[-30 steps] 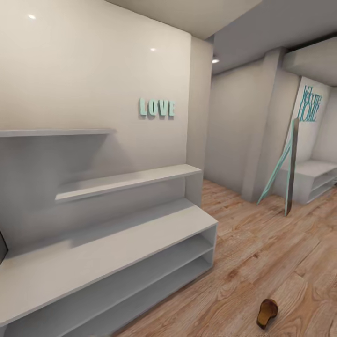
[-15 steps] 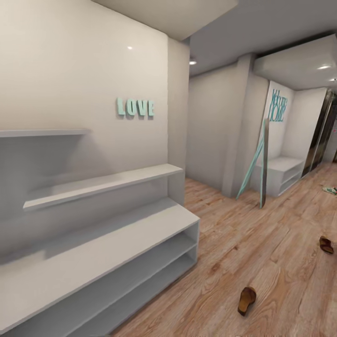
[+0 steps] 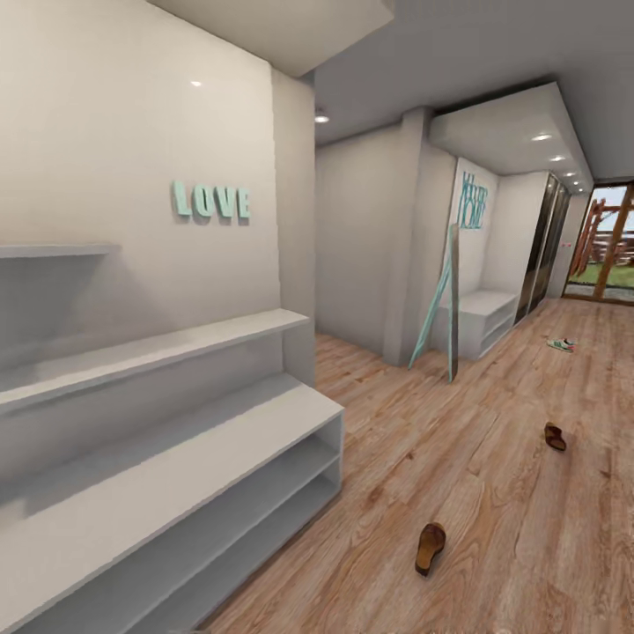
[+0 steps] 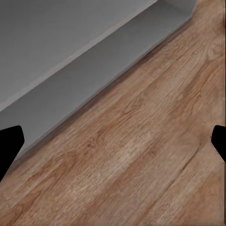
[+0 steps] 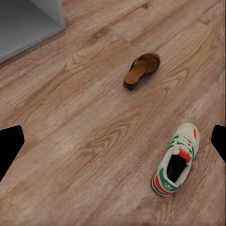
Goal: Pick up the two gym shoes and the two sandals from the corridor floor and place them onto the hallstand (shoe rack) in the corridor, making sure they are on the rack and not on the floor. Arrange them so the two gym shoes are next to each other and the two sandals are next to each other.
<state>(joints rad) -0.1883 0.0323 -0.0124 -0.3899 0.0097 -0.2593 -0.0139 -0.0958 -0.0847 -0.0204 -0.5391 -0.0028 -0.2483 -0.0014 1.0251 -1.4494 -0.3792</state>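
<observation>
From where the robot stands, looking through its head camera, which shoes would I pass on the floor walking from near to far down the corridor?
Near sandal → far sandal → gym shoe, all lying on the corridor floor, with the hallstand along the left wall.

Hallstand shelves lie bare — a leaning mirror stands on the corridor floor beyond.

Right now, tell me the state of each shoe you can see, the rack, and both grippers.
Near sandal: on the floor, off the rack.
Far sandal: on the floor.
Far gym shoe: on the floor.
Near gym shoe: upright on the floor.
Hallstand: shelves bare.
Left gripper: open, holding nothing.
Right gripper: open, holding nothing.
</observation>
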